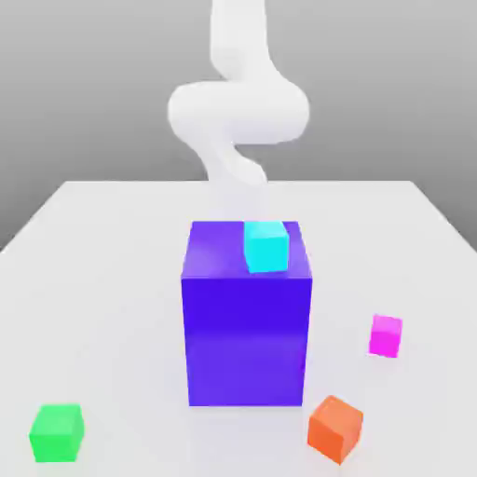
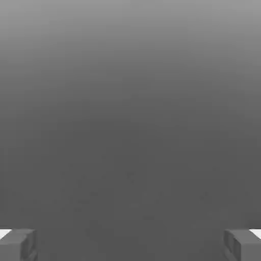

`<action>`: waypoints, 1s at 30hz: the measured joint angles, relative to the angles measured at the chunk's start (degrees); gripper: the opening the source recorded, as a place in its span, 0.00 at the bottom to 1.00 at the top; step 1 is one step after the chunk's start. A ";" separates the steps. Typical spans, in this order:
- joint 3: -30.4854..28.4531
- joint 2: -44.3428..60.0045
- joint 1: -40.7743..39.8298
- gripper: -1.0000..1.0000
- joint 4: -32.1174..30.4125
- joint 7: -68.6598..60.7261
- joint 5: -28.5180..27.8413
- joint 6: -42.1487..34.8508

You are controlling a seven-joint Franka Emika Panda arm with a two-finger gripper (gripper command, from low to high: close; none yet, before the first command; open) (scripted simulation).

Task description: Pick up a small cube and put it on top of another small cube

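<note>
- While the white robot arm (image 1: 238, 107) curls above the far edge of the white table (image 1: 102, 279), the big purple-blue block (image 1: 247, 326) stands upright near the table's middle, hiding the arm's lower end in the exterior view; where the arm ends cannot be told from there.
- On the block's top face, toward the exterior view's right, sits a cyan cube (image 1: 266, 246), resting on the block and slightly turned against its edges.
- The small magenta-pink cube (image 1: 386, 335) lies on the table to the exterior view's right of the block, apart from it and touching nothing else; it is free of the gripper.
- An orange cube (image 1: 334, 428) sits on the table nearer the camera than the magenta-pink one, just off the block's front right corner, turned at an angle.
- A green cube (image 1: 56, 432) rests at the exterior view's front left, well apart from the block and from every other cube.
- In the hand view the gripper (image 2: 130, 244) has its two grey fingertips (image 2: 18, 244) spread wide, one at each side of the picture, with nothing between them; behind them lies plain grey background.
</note>
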 joint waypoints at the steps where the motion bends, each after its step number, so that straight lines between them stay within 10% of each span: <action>1: 0.48 2.07 1.55 0.50 -1.57 -1.46 0.30 1.53; 19: 13.40 40.81 25.64 0.50 -28.83 -23.32 -0.46 29.62; 26: 2.63 55.52 35.11 0.50 -27.21 -15.78 -11.85 41.15; 27: 1.33 57.04 36.34 0.00 -26.92 -15.48 -12.20 42.42; 30: 1.34 57.04 36.33 0.00 -26.92 -15.42 -12.26 42.40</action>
